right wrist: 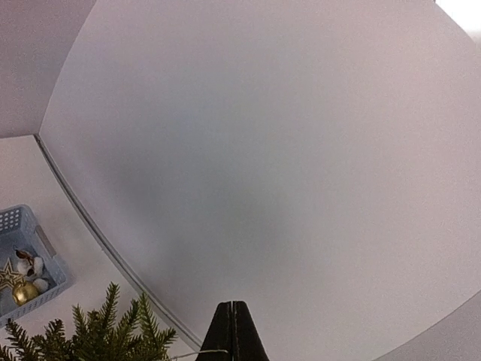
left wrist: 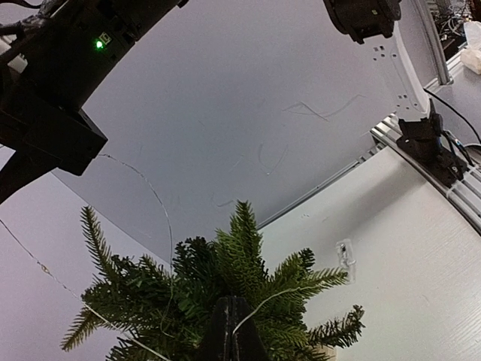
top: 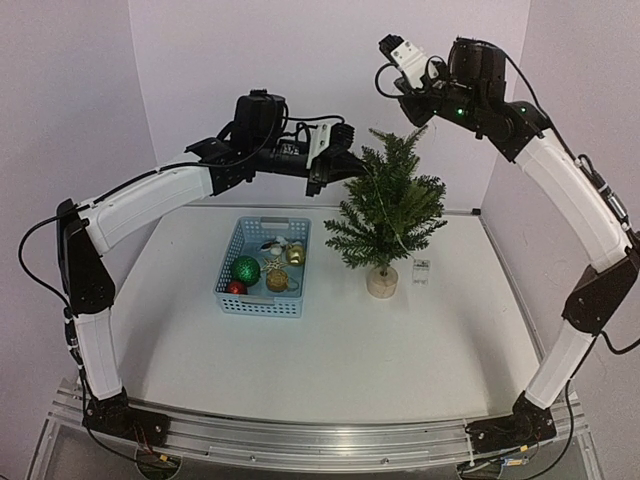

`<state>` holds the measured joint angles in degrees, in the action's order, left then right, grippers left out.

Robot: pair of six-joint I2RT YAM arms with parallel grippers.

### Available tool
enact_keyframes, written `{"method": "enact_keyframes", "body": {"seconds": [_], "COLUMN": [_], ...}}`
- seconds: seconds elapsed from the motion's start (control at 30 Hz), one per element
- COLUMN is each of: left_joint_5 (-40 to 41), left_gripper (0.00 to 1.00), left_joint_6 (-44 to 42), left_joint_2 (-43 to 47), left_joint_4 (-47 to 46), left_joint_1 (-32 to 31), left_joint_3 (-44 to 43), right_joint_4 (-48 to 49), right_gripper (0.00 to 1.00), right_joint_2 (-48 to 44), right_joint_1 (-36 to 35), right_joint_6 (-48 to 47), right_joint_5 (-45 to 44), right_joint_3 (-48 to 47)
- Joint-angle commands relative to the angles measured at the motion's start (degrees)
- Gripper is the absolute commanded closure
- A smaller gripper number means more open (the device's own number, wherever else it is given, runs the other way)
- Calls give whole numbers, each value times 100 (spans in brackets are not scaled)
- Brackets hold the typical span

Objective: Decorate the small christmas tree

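Left of frame: blue plastic basket (top: 258,305) holding round baubles (top: 246,269).
Centre: left hand (left wrist: 231,302), closed on thin pale light wire (left wrist: 169,218), beside the dark green small christmas tree (top: 388,205), which stands mid-tabletop (top: 200,360).
Upper right: right hand (right wrist: 233,305), pinching the same wire.
Step, as judged: draping the wire. The next move calls for winding it lower among the branches.

Robotics lab test cell, white table (top: 330,350) boxed in by plain pale lilac backdrop panels (top: 200,60) at nine, twelve and three o'clock, aluminium rail (top: 300,440) along the six o'clock edge, left arm (top: 140,205) and right arm (top: 570,190) bolted there, exposed cables (top: 22,260)
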<state>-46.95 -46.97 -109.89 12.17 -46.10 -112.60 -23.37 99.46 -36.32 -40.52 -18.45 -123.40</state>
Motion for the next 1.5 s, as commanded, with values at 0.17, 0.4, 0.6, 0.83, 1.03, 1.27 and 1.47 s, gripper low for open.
{"method": "enact_keyframes", "body": {"seconds": [0.17, 0.4, 0.6, 0.83, 1.03, 1.27, 1.47], "left_joint_5": [-6, -51, -78, -243, -306, 167, 425], "left_gripper": [100, 100, 100, 100, 100, 100, 100], "left_joint_6": [779, 1013, 1171, 1409, 1691, 1868, 2022], "left_joint_2": [-240, -277, -354, -430, -563, -806, -1008], "left_joint_4": [-374, -491, -490, -338, -413, -1079, -1511], "left_joint_1": [-48, -48, 56, 332, 353, 429, 479], "left_joint_3": [452, 366, 335, 122, -176, 196, 396], "right_joint_4": [2238, 2803, 3144, 3741, 4272, 4128, 3576], "right_gripper": [100, 100, 100, 100, 100, 100, 98], "right_joint_2": [634, 1713, 1950, 2250, 2357, 2406, 2440], "right_joint_1": [491, 540, 542, 554, 610, 1605, 2029], "right_joint_6": [-784, -1702, -1830, -905, -511, -692, -750], "right_joint_5": [1169, 2270, 3193, 4237, 4512, 3145, 2745], "right_joint_3": [-1698, -2637, -2756, -3444, -3271, -2353, -1921]}}
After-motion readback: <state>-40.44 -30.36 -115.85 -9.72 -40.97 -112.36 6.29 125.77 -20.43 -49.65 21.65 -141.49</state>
